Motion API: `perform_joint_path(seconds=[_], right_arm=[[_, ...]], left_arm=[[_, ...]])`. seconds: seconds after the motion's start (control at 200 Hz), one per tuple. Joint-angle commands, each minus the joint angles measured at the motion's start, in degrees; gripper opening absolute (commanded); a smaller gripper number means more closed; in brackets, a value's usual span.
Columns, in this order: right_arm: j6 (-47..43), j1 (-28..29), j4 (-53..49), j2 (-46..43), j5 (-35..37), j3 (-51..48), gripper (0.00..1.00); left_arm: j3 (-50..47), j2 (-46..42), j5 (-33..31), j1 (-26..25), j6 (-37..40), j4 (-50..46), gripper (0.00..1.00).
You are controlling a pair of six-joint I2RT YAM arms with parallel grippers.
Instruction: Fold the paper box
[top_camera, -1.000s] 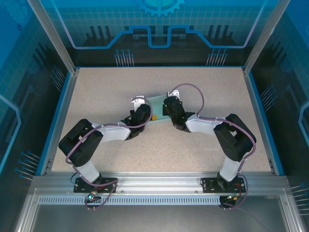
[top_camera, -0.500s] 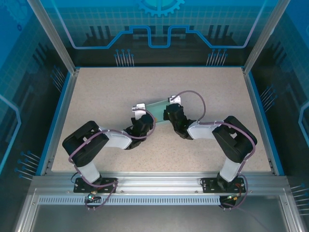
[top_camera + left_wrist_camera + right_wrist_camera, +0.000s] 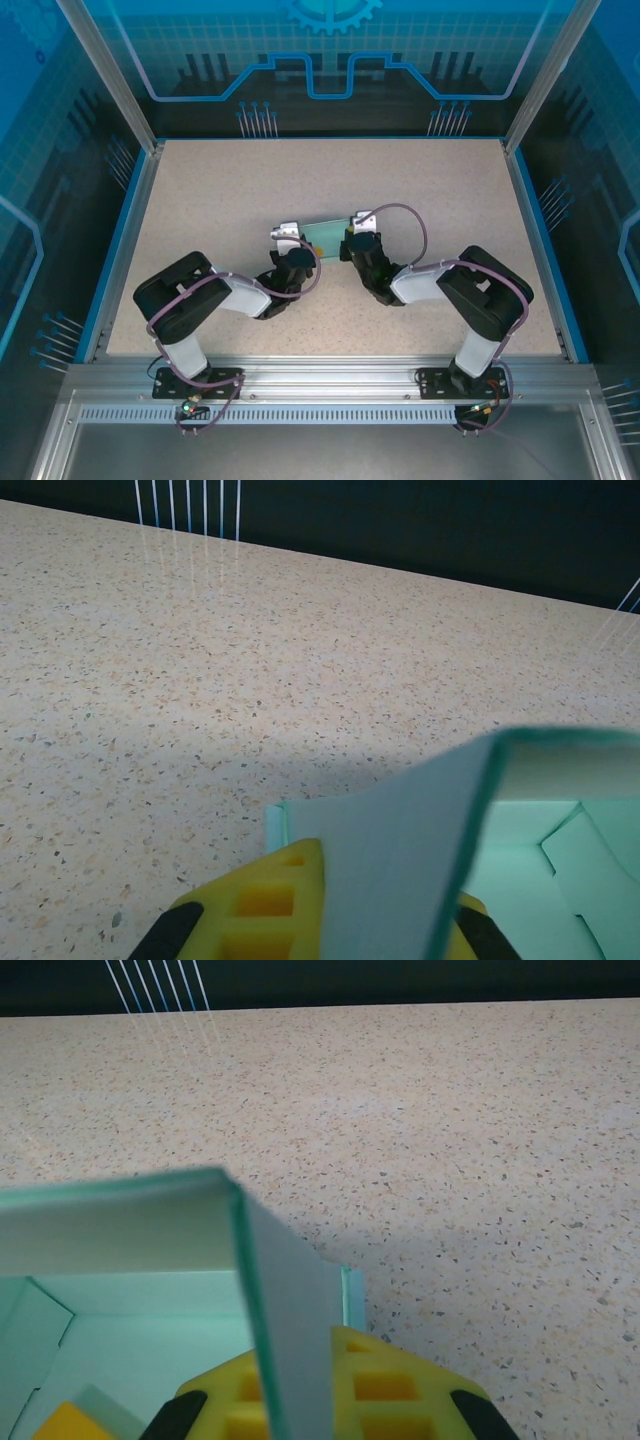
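The paper box [image 3: 325, 232], pale light-blue card with its walls partly raised, sits mid-table between my two grippers. My left gripper [image 3: 296, 258] is shut on the box's left end wall [image 3: 400, 860], which stands between the yellow fingers [image 3: 262, 905]. On the other side, my right gripper [image 3: 357, 244] is shut on the right end wall [image 3: 290, 1310], with the card pinched between its yellow fingers [image 3: 390, 1385]. The back wall [image 3: 120, 1230] stands upright. A small orange block [image 3: 68, 1424] lies inside the box.
A speckled beige table [image 3: 220, 190] stretches around the box, bounded by blue rails and glass enclosure walls [image 3: 540, 75]. Both arm bases sit at the near edge [image 3: 320, 380]. Open tabletop lies behind the box and to both sides.
Both grippers have drawn back toward the near edge, and the box has come with them. The arms are now more folded at the elbow.
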Motion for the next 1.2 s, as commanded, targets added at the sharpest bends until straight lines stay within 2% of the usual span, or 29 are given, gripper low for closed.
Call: perform_joint_path(seconds=[0.0, 0.26, 0.54, 0.79, 0.971, 1.196], right_arm=[[0.1, 1.5, -2.4, 0.6, 1.9, -2.7, 0.00], [0.2, 2.6, -1.6, 1.2, 4.2, -3.4, 0.00], [-0.5, 2.6, -3.4, 0.5, 5.1, -2.4, 0.00], [-1.1, 2.7, -4.5, 0.2, 5.3, -1.5, 0.00], [-1.5, 2.8, -5.1, 0.3, 5.4, -1.0, 0.00], [-2.2, 2.8, -5.3, 0.8, 5.7, -0.4, 0.00]], left_arm=[[-1.7, 0.6, 1.0, -0.9, 0.5, 0.6, 0.07], [-1.7, -1.1, 1.0, -0.8, 3.2, 0.9, 0.26], [-2.8, -3.9, 1.4, -0.8, 3.6, -0.1, 0.37], [-4.8, -10.6, 1.9, -0.9, 4.3, -4.1, 0.53], [-4.9, -20.8, 4.0, -0.7, 4.4, -15.2, 0.60], [1.8, -33.0, 16.0, 2.5, 7.4, -34.4, 0.64]])
